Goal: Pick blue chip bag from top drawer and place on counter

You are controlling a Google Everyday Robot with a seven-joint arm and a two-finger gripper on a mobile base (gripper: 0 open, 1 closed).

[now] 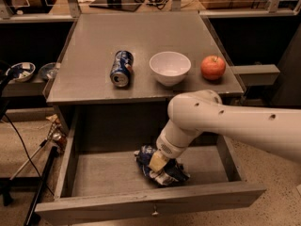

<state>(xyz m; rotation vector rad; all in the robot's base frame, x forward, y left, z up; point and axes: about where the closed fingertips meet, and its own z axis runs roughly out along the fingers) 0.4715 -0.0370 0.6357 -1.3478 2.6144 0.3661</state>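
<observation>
gripper [157, 163] is closed on blue chip bag [175, 174] | its grip: cannot tell | bag is lying crumpled in open top drawer [117, 208], below counter [141, 36]

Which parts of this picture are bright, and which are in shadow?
Camera view: the counter is evenly lit; the top drawer is dim at its back, under the counter; the gripper sits low in it, at the shaded blue chip bag.
</observation>
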